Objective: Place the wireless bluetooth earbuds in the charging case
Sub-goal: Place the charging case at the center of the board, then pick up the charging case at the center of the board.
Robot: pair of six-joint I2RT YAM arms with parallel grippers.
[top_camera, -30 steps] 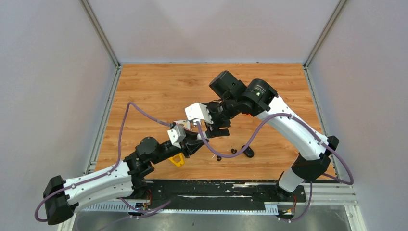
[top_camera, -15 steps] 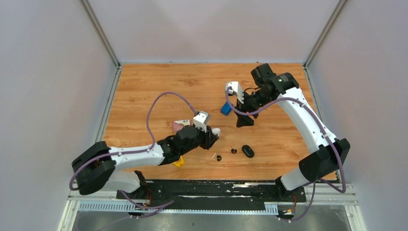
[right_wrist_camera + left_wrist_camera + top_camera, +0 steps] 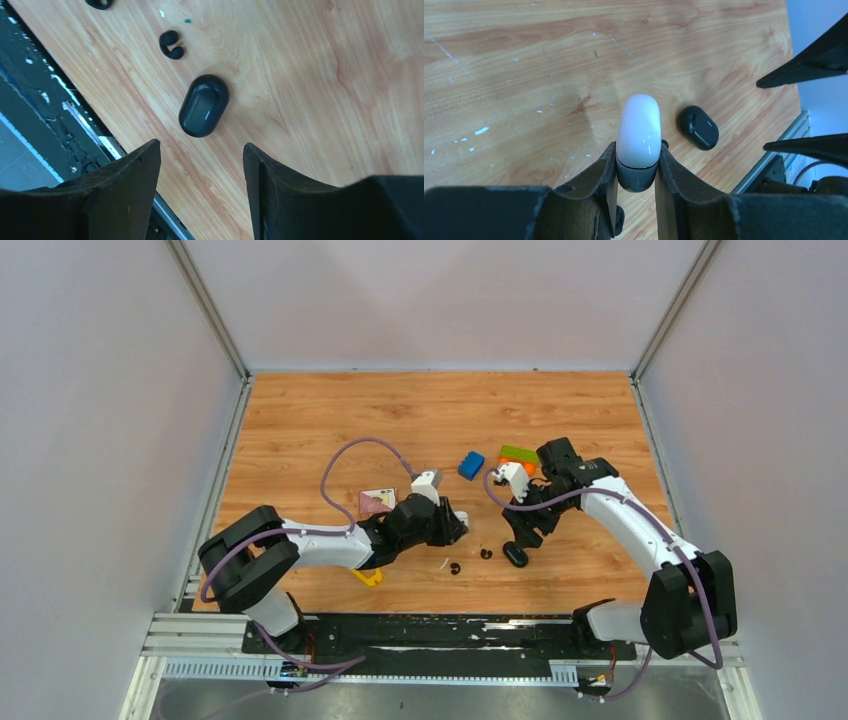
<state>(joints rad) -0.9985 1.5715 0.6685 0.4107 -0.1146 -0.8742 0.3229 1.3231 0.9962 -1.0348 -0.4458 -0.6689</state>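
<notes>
Black earbud [image 3: 486, 553] lies loose on the near worktop [image 3: 330, 410], just left of the black case [image 3: 515, 554] and not touching it. Second black bud [image 3: 455, 567] is a bit further left, apart.

White buds: I can't pick them out for sure. Maybe a white speck by the second bud, too small to tell.

Black case lies flat and its lid looks shut, so nothing goes in yet, I reckon.

My right tool [image 3: 201, 145] hangs right over that case, jaws wide and empty, one finger either side. My guess is it's lined up for a grab from above.

Left tool [image 3: 638, 150] is clamped tight on a white-and-grey case [image 3: 639, 125]. It pinches the grey bottom half, with the white lid end poking forward and the seam closed. The case looks lifted off the worktop, behind the buds. Gripping the base probably leaves the lid free to open.

Risk: the buds are tiny and rounded, easy to flick off the near edge.

Blue block [image 3: 470, 464] and green block [image 3: 518, 453] sit on the far side, well apart from the buds. Pink card [image 3: 377, 501] and yellow piece [image 3: 368, 575] lie by the left arm, not in play.
</notes>
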